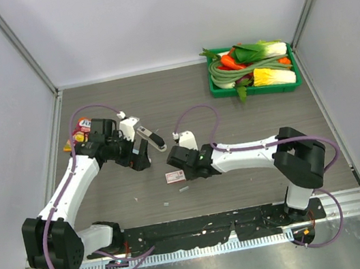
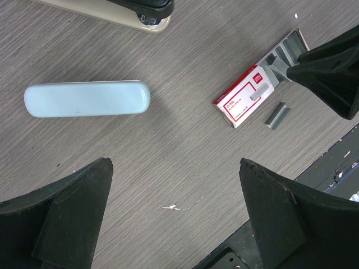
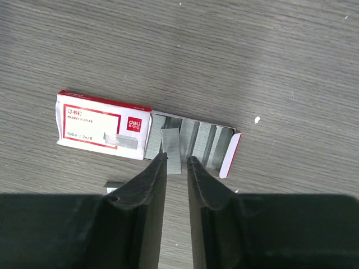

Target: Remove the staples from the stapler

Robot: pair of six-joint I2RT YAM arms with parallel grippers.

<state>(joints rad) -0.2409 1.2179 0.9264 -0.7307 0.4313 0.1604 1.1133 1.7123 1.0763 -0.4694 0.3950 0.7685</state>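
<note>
The right hand (image 3: 176, 159) is nearly closed and has its fingers slightly apart at 1 strip of staples (image 3: 170, 147) right over the pulled-out tray of the box (image 3: 104, 124). The view cannot settle whether the strip already rests in that tray. A 2nd strip (image 2: 279, 115) lies on the table (image 2: 185, 168) just beside the box. The stapler (image 2: 87, 99) lies flat and shut, well apart from the box, with nothing touching it. The left hand (image 2: 174, 165) is wide open and empty. Unloading looks mostly done, with the staples now being stowed. Next, the right hand should close its fingers again over the tray, then fetch the 2nd strip.
</note>
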